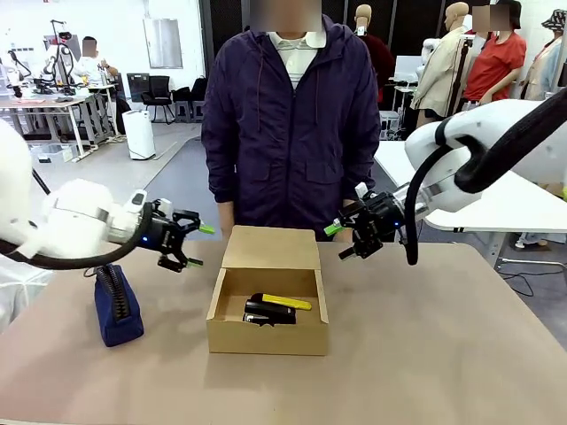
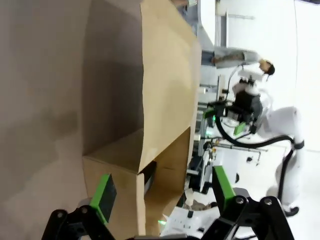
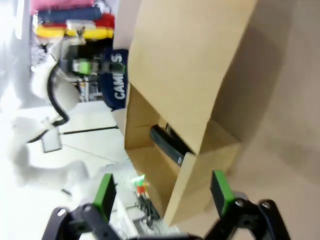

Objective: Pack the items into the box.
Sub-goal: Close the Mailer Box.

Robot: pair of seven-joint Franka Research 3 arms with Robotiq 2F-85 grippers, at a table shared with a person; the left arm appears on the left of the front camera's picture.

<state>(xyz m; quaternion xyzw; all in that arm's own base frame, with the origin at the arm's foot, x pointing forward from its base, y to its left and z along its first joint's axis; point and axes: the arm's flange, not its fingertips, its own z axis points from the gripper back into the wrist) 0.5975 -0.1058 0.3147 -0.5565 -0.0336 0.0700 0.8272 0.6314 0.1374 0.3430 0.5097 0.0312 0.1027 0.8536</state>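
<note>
Evidently the packing itself is as good as done: the black stapler [image 1: 268,312] and the yellow utility knife [image 1: 288,302] both lie on the floor of the cardboard box [image 1: 266,335], the knife just behind the stapler and angled across it, so that neither pokes above the walls. The box sits in the middle of the worktop [image 1: 443,336] with its flap [image 1: 272,248] standing up along the far edge, which leaves the inside open to view and to reach. On either side of that flap, at about its height and clear of the cardboard, hover the left fingers [image 1: 202,228] and the right fingers [image 1: 334,228]. Both pairs are spread wide and hold nothing, and they point inward at each other across the box. To my eye that flanking stance suits folding the flap down, though I cannot say that is what they mean to do. The navy pouch [image 1: 117,305] stands off to the left, well apart from the box, seemingly left out on purpose. A person [image 1: 288,133] waits right behind the flap at the far side, hands partly in view.
</note>
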